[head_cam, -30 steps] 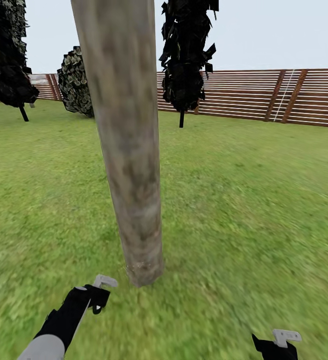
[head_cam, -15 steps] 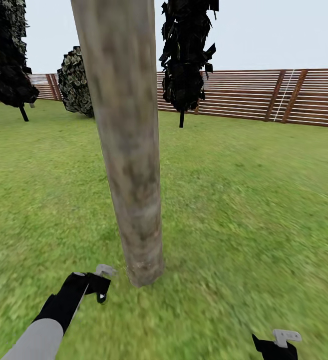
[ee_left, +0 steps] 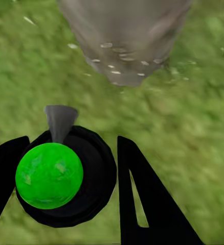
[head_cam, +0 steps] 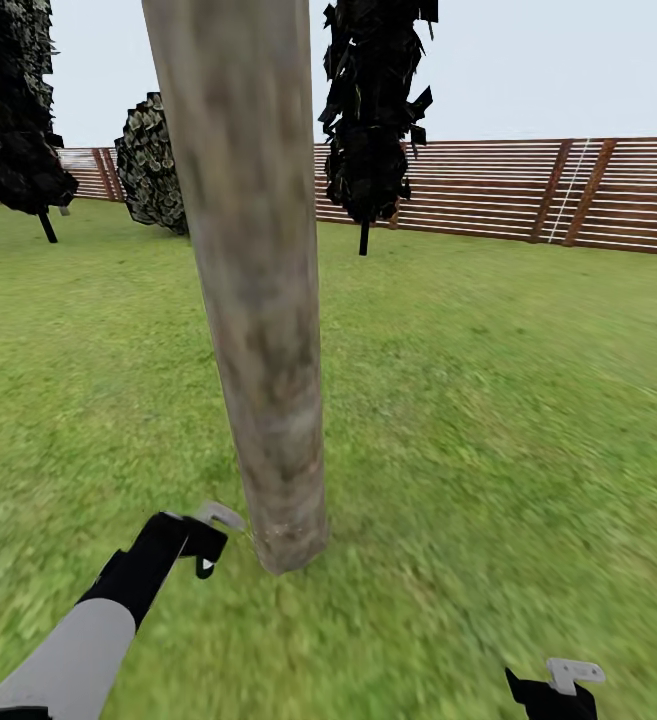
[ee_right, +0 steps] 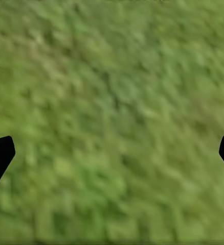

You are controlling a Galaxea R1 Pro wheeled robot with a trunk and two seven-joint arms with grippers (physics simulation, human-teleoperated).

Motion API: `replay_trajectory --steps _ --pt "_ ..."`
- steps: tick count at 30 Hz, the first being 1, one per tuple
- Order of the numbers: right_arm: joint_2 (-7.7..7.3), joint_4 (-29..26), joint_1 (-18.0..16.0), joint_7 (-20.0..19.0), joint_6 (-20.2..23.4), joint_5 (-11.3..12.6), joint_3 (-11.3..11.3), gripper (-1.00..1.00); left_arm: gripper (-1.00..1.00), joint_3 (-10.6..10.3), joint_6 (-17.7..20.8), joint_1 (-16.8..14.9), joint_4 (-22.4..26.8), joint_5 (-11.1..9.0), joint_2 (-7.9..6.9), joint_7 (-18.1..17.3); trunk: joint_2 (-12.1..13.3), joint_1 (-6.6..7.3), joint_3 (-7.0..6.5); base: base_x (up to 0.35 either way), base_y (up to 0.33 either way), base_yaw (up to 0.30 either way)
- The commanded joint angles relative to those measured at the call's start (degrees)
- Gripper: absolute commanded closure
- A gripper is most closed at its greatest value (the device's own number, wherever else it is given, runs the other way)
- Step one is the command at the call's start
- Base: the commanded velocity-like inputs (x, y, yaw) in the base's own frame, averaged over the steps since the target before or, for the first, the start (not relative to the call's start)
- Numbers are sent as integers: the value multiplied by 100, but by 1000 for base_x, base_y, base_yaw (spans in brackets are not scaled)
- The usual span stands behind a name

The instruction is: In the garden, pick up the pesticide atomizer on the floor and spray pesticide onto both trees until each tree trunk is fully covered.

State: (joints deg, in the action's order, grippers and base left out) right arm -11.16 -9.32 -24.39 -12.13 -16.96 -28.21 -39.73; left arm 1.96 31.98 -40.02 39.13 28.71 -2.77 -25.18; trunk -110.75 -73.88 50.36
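We stand in the garden on the grass floor (head_cam: 488, 400), with the brown slatted fence (head_cam: 528, 190) far behind. Right in front of us rises one tree trunk (head_cam: 258, 300), thick, mottled grey-brown, with its foot near our left arm. Two dark thin-stemmed trees (head_cam: 368, 120) stand well behind it.

In the last second our left arm has stretched forward, and the left pincer (head_cam: 203, 540) has edged slightly further forward, staying just beside the foot of the trunk. The camera did not move. We judge that this brings the nozzle into spraying range of the lowest part of the bark.

The left pincer is closed on the pesticide atomizer (ee_left: 66, 176): in the left wrist view its two black fingers (ee_left: 142, 204) sit on both sides of the round black body. On top there is a bright green ball, and a grey cone-shaped nozzle points toward the trunk base (ee_left: 125, 41). Small pale flecks lie on the bark there; whether this is spray, we cannot tell.

The right pincer (ee_right: 112, 153) hangs low over bare grass, its fingers spread wide and holding nothing.
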Motion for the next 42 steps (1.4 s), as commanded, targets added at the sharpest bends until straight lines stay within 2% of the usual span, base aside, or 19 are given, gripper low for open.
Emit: replay_trajectory --steps 1,3,15,18,20,21,22,25,26,29,31,34,36,42 --pt "1 0 -1 0 0 -1 0 -100 100 -191 3 8 3 3 -3 -3 0 0 0 0 0 0" --pt "4 0 1 0 0 -5 0 -100 100 -250 8 9 29 -10 -4 -4 0 0 0 0 0 0" --pt "9 9 4 0 0 -9 0 -100 100 -197 83 7 66 -43 2 -21 0 0 0 -165 0 0" --pt "9 6 4 0 0 -9 0 -100 100 -207 96 5 63 -373 21 -22 0 0 0 -8 0 0" --pt "9 7 4 0 0 -9 0 -100 100 -226 246 -8 67 -665 6 -22 0 0 0 -2 0 0" --pt "9 8 3 0 0 -9 0 -100 100 -234 432 -26 68 -884 -26 -18 0 0 0 0 0 0" --pt "9 9 4 0 0 -9 0 -100 100 -235 514 -44 69 -993 -46 -16 0 0 0 0 0 0" --pt "9 9 4 0 0 -9 1 -100 100 -232 610 -101 69 -1088 -77 -14 0 0 0 0 0 0" --pt "9 9 4 0 0 -9 2 -100 100 -238 825 -324 69 -1106 -112 -18 0 0 0 0 0 0" --pt "9 9 4 0 0 -9 0 -100 100 -238 913 -550 67 -1115 -168 -21 0 0 0 0 0 0" --pt "9 9 4 0 0 -9 1 -100 100 -239 1033 -837 61 -1119 -185 -22 0 0 0 0 0 0" --pt "9 9 4 0 0 -9 1 -100 100 -240 1542 -1085 69 -1119 -230 -28 0 0 0 0 0 0" --pt "9 9 4 0 0 -9 0 -100 100 -240 1717 -1283 76 -1126 -280 -30 0 0 0 0 0 0" --pt "9 1 4 0 0 -9 0 -100 100 -261 1922 -1644 91 -1132 -292 -41 0 0 0 0 0 0"
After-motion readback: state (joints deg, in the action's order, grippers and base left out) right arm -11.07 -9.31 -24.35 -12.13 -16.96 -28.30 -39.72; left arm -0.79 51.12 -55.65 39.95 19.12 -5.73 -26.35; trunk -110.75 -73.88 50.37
